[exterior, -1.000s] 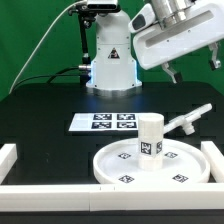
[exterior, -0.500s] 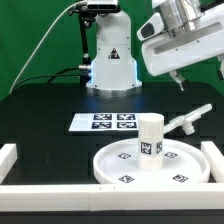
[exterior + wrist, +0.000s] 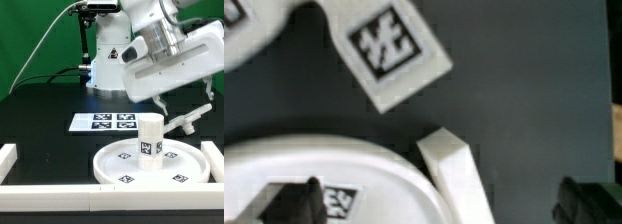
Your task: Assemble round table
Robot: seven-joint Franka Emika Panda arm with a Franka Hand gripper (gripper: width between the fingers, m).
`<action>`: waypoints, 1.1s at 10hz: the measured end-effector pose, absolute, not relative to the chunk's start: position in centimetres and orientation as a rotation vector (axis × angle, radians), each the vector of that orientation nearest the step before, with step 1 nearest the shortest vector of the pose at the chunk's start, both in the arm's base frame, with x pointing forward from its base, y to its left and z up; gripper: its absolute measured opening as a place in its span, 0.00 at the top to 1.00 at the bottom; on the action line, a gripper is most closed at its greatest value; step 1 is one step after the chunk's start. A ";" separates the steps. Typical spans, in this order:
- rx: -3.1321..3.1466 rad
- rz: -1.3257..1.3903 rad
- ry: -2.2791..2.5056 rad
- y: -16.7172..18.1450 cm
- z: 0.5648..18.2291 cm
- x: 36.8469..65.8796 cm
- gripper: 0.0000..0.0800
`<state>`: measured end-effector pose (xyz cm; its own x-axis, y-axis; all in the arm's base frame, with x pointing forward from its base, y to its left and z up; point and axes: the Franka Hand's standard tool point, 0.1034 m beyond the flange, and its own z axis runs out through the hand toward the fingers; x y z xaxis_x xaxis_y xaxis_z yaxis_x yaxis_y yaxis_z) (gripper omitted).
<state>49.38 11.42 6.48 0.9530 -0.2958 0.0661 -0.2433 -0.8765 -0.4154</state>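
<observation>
The large rimmed round disc (image 3: 128,166) lies at the front of the table. The short thick post (image 3: 150,135) stands upright on it. The smaller foot piece (image 3: 190,120) lies at the disc's far right rim. My gripper (image 3: 183,97) hangs open and empty just above the post and the foot piece. In the wrist view a rounded white part with a tag, the disc, and the end of the right white rail lie between my open gripper's (image 3: 441,203) dark fingertips (image 3: 295,200).
The marker board (image 3: 110,122) lies flat behind the disc. White rails (image 3: 12,160) edge the black surface at the front and sides. The robot base (image 3: 110,60) stands at the back.
The arm has swung down and toward the exterior view's left, from high at the right to just above the post and foot piece. The parts have not moved.
</observation>
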 end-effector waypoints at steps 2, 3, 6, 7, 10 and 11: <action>-2.711 -0.214 0.442 11.1 5.9 48.8 0.19; -2.717 -0.219 0.439 11.0 6.2 49.2 0.19; -2.666 -0.024 0.398 10.6 6.4 47.0 0.19; -2.648 0.028 0.436 11.0 6.1 46.5 0.19; -2.653 0.027 0.436 10.9 6.0 46.4 0.19; -2.653 0.029 0.436 10.9 5.9 46.4 0.19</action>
